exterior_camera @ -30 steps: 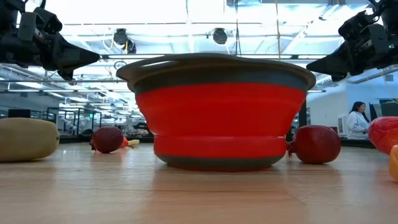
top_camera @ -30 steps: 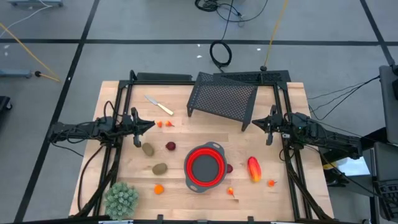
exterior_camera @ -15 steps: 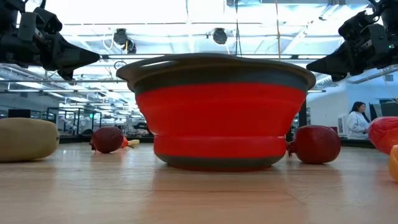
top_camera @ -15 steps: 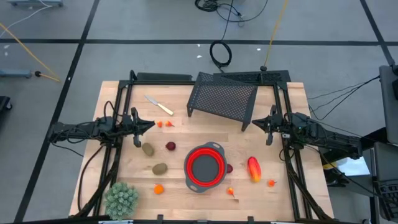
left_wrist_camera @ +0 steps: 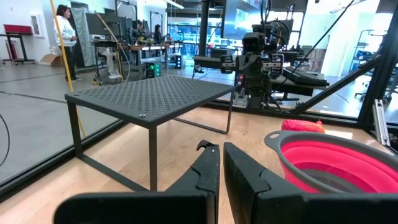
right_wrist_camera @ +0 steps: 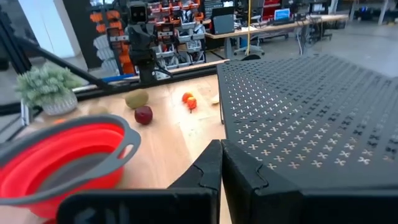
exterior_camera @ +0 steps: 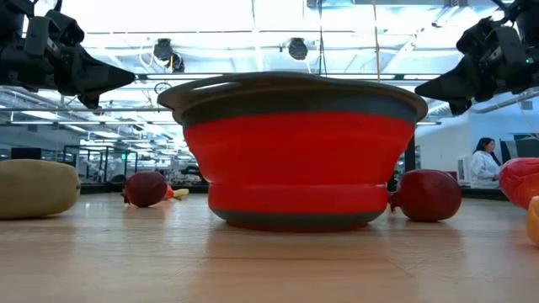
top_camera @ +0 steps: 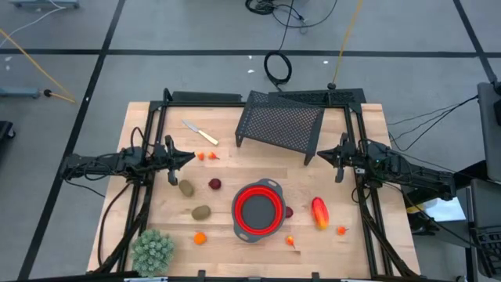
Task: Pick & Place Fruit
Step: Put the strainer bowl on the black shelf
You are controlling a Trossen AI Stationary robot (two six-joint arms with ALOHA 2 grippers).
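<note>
Picking the first fruit has not yet begun: both arms hang above the table edges with nothing in their fingers. The left gripper (top_camera: 190,156) sits over the left side, jaws pressed together and empty; the right gripper (top_camera: 320,154) mirrors it on the right, jaws likewise closed on nothing.

All the fruit lies on the table (top_camera: 227,168) around the red collapsible bowl (top_camera: 257,210), whose inside appears empty. Two brown kiwis (top_camera: 186,188) (top_camera: 201,211) lie to its left, a dark red round fruit (top_camera: 214,184) between them and the bowl, another dark red one (top_camera: 289,211) touching or just beside the bowl's right rim. The long red-orange fruit (top_camera: 319,211) lies right of that. Tiny orange pieces (top_camera: 200,237) sit scattered near the front edge and close to the left gripper.

To do the step well, each arm would probably take its own side's fruit: open the jaws fully first, descend straight from above, and close across the narrow width.

The red-orange fruit's long axis runs roughly front to back on the table, tilted slightly, so the right gripper's fingers should straddle it from left and right. The kiwis are short ovals; the lower one's long axis lies nearly left to right, the upper one's slants. Round ones need no alignment.
</note>
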